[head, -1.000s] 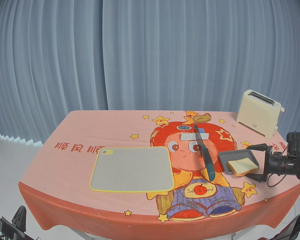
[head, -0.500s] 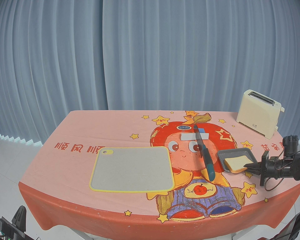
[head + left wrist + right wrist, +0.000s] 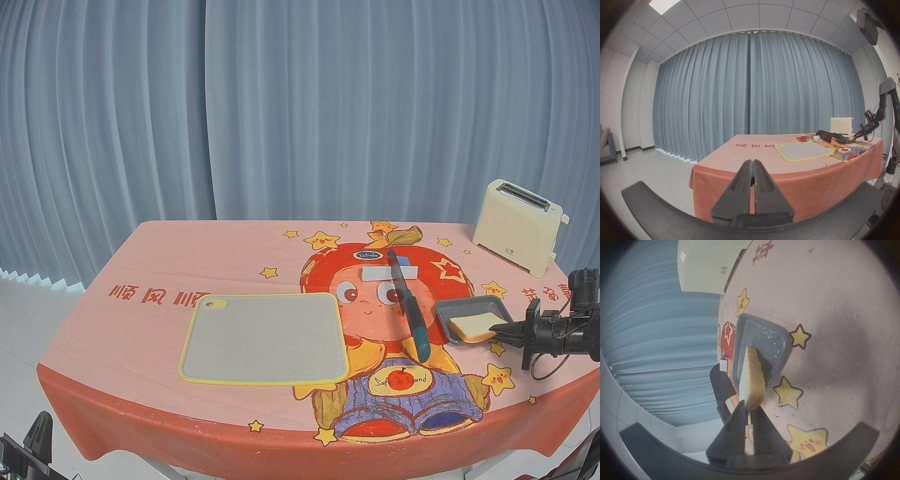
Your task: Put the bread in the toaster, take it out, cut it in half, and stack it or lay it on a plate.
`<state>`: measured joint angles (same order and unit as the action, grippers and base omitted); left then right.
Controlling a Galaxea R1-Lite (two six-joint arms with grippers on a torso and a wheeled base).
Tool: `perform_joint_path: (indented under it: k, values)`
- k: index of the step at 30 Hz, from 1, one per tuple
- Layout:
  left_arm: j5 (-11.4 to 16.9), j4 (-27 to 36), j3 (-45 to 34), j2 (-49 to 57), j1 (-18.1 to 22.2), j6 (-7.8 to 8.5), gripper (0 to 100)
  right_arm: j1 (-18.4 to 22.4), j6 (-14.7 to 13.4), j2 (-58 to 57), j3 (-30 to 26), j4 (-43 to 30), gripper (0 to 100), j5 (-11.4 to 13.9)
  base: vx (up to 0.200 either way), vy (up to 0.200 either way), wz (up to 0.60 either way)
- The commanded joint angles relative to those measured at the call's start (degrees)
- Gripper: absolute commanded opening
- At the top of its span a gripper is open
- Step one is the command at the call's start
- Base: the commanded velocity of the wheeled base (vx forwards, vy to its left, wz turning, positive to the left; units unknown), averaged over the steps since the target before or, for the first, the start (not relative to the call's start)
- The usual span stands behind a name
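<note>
While my right fingers (image 3: 741, 416) pinch the near edge of the bread (image 3: 752, 380), the slice juts out over the grey plate (image 3: 462, 307) at the right side of the bench (image 3: 187, 262). Just left of the plate lies the knife (image 3: 409, 306), then the cutting board (image 3: 265, 337); the toaster (image 3: 517, 228) stands behind, near the far right corner. My left fingers (image 3: 742, 184) are pressed together, low off the bench's front left corner.

A blue-grey pleated curtain (image 3: 300, 106) hangs behind the worktop (image 3: 187, 262) (draped in a salmon cartoon-print cloth). Pale glossy floor tiles (image 3: 647, 175) spread around the worktop. Above it, a white panelled ceiling (image 3: 756, 15) carries one lit panel (image 3: 662, 3). A white wall (image 3: 618, 103) stands off to the worktop's side.
</note>
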<state>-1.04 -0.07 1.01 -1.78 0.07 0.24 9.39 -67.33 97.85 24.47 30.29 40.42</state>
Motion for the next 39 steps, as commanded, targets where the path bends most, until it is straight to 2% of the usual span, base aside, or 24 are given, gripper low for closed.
perform_joint_path:
  k: [1,11,13,14,16,18,32,39]
  values:
    - [0.0,0.0,-1.0,-0.1,0.0,0.02,0,-0.1,0.0,-1.6,0.0,0.0,0,0.1,0.000,0.000,0.00]
    - [0.0,0.0,-1.0,-0.1,0.0,0.02,0,-0.4,-0.1,-6.5,-1.1,0.1,0,1.1,0.000,0.000,0.00]
    - [0.0,0.0,-1.0,-0.1,0.0,0.02,0,-0.8,-0.1,-8.6,-2.0,0.0,0,2.8,0.000,0.000,0.00]
    - [0.0,0.0,-1.0,-0.1,0.0,0.02,0,-0.7,0.0,-10.2,-2.6,0.0,0,4.6,0.000,0.000,0.00]
    - [0.0,0.0,-1.0,-0.1,0.0,0.02,0,-0.7,0.0,-10.8,-2.8,0.0,0,5.3,0.000,0.000,0.00]
    - [0.0,0.0,-1.0,-0.1,0.0,0.02,0,-0.7,0.0,-12.6,-3.3,0.0,0,7.1,0.000,0.000,0.00]
    - [0.0,0.0,-1.0,-0.1,0.0,0.02,0,-0.7,0.4,-13.0,-3.6,0.6,0,7.3,0.000,0.000,0.00]
    - [0.0,0.0,-1.0,-0.1,0.0,0.02,0,-0.6,0.0,-11.6,-7.6,9.3,0,7.2,0.000,0.000,0.00]
